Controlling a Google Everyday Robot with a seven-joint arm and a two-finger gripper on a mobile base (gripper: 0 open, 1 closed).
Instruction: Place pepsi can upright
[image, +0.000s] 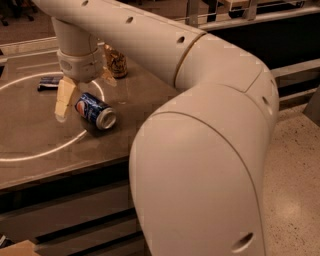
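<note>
The pepsi can (96, 111) lies on its side on the brown table (45, 145), its silver end facing front right. It is blue with the round logo showing. My gripper (85, 90) hangs from the wrist just above and behind the can. It is open: the left finger (64, 99) reaches down beside the can's far left end, and the other finger (108, 78) stands to the can's back right. Neither finger holds the can.
A gold can (116, 61) stands upright at the back, close behind the gripper. A small dark-blue packet (50, 82) lies at the back left. A white circle line (50, 150) is marked on the table. My large arm fills the right side.
</note>
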